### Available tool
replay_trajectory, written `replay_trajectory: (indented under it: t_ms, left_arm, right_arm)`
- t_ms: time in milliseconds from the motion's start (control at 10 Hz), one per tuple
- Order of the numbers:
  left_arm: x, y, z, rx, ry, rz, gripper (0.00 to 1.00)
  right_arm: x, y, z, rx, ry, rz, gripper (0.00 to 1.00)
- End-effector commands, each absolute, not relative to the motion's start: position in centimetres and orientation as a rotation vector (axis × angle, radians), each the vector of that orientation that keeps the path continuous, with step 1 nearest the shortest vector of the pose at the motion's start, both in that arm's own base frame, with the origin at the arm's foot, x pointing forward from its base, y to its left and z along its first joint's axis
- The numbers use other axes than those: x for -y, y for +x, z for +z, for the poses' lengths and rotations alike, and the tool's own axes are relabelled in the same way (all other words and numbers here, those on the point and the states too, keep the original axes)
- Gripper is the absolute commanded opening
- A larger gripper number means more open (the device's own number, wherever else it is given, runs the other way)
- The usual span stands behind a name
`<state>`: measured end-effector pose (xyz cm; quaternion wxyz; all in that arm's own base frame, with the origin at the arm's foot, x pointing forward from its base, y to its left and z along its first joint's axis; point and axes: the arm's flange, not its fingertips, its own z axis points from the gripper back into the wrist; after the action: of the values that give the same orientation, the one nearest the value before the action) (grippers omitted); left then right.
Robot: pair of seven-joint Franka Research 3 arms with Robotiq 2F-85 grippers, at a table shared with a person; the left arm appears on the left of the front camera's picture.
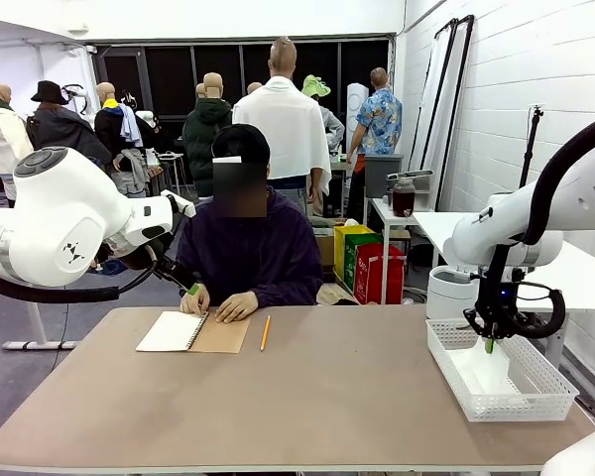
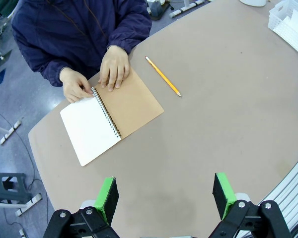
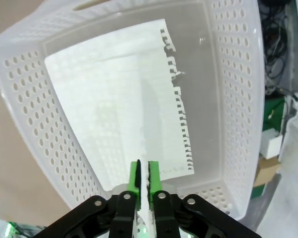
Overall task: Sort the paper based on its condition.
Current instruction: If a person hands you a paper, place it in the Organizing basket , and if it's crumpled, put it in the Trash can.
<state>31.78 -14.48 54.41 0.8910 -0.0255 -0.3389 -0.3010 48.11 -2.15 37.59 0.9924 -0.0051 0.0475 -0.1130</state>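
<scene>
A white sheet of paper (image 3: 119,109) with one ragged, hole-torn edge lies in the white perforated basket (image 3: 20,89). My right gripper (image 3: 144,173) hangs over the basket, its green pads almost together on the sheet's raised edge. From the front, this gripper (image 1: 489,342) dips into the basket (image 1: 535,397) at the table's right. My left gripper (image 2: 165,196) is open, high above the table, with nothing between its fingers. The person's hands (image 2: 114,67) rest on an open spiral notebook (image 2: 109,116), one at the top of its white page (image 2: 89,129), the other on its brown cover.
A yellow pencil (image 2: 162,76) lies just right of the notebook (image 1: 191,332). The person sits at the far side, arms on the table edge. The brown tabletop (image 1: 327,397) stretches bare between the notebook and the basket.
</scene>
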Motion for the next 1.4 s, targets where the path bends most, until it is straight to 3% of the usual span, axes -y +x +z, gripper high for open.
replay_trajectory:
  t_ms: [0,200,300,800,1300]
  left_arm:
    - [14.4,31.8,54.3,0.701,-0.057,-0.633,1.00]
    - [14.4,31.8,54.3,0.701,-0.057,-0.633,1.00]
    - [14.4,31.8,54.3,0.701,-0.057,-0.633,1.00]
    - [14.4,31.8,54.3,0.701,-0.057,-0.633,1.00]
    - [14.4,31.8,54.3,0.701,-0.057,-0.633,1.00]
  right_arm:
    - [1.4,48.2,36.8,-0.136,-0.049,-0.252,0.50]
    - [1.0,48.3,36.8,-0.155,-0.073,-0.256,0.89]
    - [1.0,48.2,36.9,-0.163,-0.103,-0.270,1.00]
    - [-0.6,48.7,38.0,-0.161,-0.268,-0.323,1.00]
    - [-0.8,48.2,38.1,-0.163,-0.239,-0.295,1.00]
